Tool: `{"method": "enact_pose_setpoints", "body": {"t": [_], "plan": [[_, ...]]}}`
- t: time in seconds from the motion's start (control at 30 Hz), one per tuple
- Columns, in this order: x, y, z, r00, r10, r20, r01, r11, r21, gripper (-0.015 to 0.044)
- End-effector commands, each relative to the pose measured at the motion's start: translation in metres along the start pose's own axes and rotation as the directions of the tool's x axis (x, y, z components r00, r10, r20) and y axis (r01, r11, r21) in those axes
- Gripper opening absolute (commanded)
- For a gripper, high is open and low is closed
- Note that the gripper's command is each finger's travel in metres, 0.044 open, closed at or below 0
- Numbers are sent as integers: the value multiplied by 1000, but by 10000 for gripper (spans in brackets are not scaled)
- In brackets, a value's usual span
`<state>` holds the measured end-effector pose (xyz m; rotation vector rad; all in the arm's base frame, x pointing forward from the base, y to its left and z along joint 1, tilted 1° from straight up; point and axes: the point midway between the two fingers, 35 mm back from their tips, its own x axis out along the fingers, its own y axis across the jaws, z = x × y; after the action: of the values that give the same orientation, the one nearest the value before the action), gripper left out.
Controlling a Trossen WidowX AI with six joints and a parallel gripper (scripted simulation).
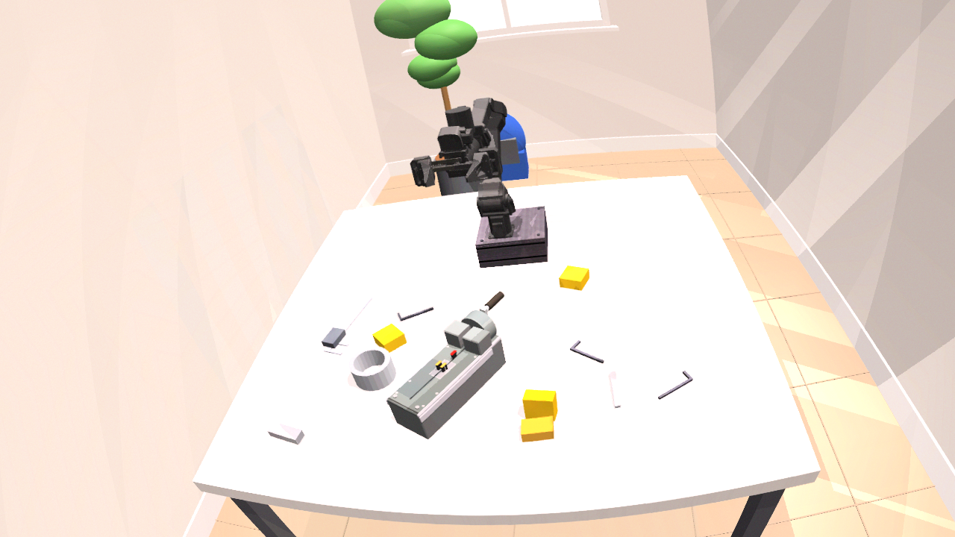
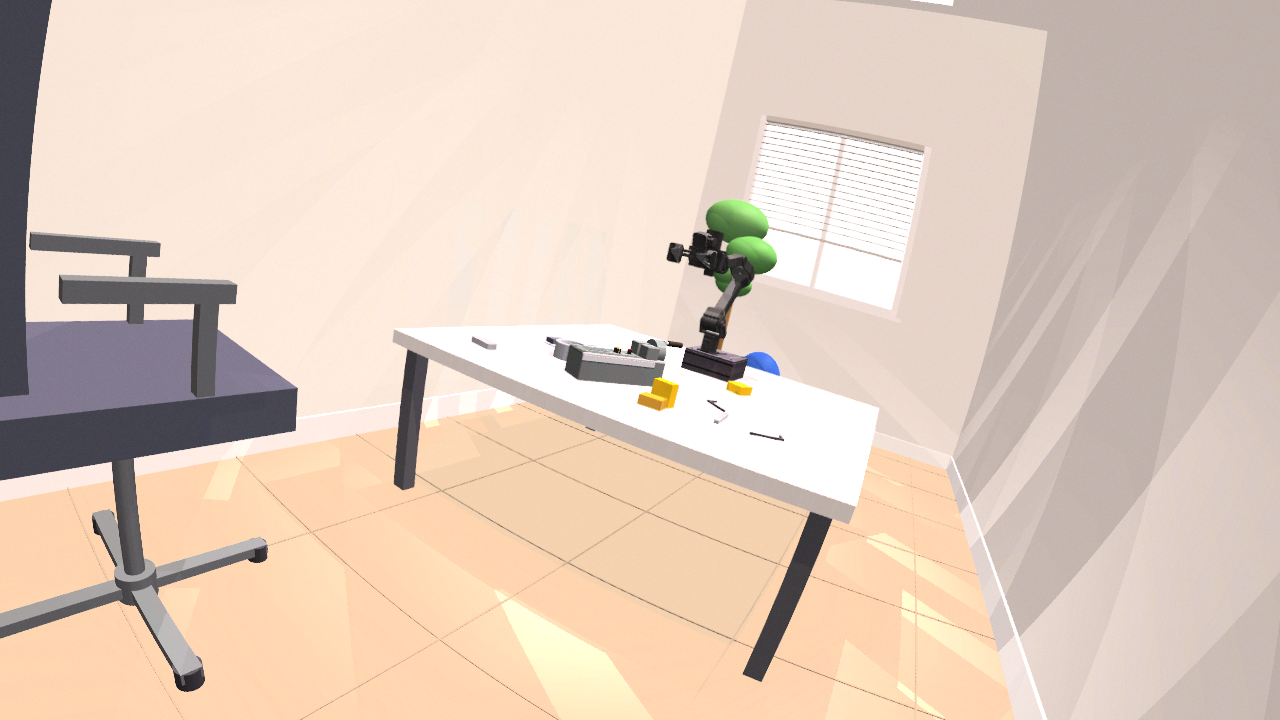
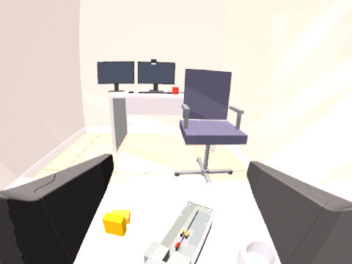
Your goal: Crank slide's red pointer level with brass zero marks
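Note:
The grey machine (image 1: 460,395) (image 2: 613,367) (image 3: 194,222) lies on the white table. Its crank handle (image 1: 495,300) (image 2: 674,343), a dark brown grip, sticks out from the hub end towards the arm's base; it is outside the wrist view. The slide's red pointer (image 1: 453,353) (image 3: 177,246) is off the two brass marks (image 1: 443,366) (image 3: 187,234), on the crank side of them. My gripper (image 1: 451,169) (image 2: 695,257) (image 3: 182,166) is open and empty, raised high above the table, away from the handle.
Yellow blocks (image 1: 389,337) (image 1: 574,277) (image 1: 539,403) (image 3: 114,224) and a grey ring (image 1: 374,377) (image 3: 257,255) stand around the machine. Dark hex keys (image 1: 417,313) (image 1: 587,351) (image 1: 675,385), a dark block (image 1: 333,338) and a pale bar (image 1: 286,434) also lie on the table.

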<state>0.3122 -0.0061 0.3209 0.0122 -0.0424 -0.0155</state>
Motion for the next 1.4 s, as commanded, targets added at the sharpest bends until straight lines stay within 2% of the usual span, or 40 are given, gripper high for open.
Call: {"method": "enact_pose_setpoints", "body": {"t": [0.0,0.13,0.67,1.37], "plan": [[0,0,0,1000,0,-2,0,1000,0,426],[9,-1,-4,999,-2,-43,3,1000,7,440],[75,-11,-48,931,-26,-364,39,999,27,440],[138,-27,-135,699,-50,-713,93,995,22,440]]}}
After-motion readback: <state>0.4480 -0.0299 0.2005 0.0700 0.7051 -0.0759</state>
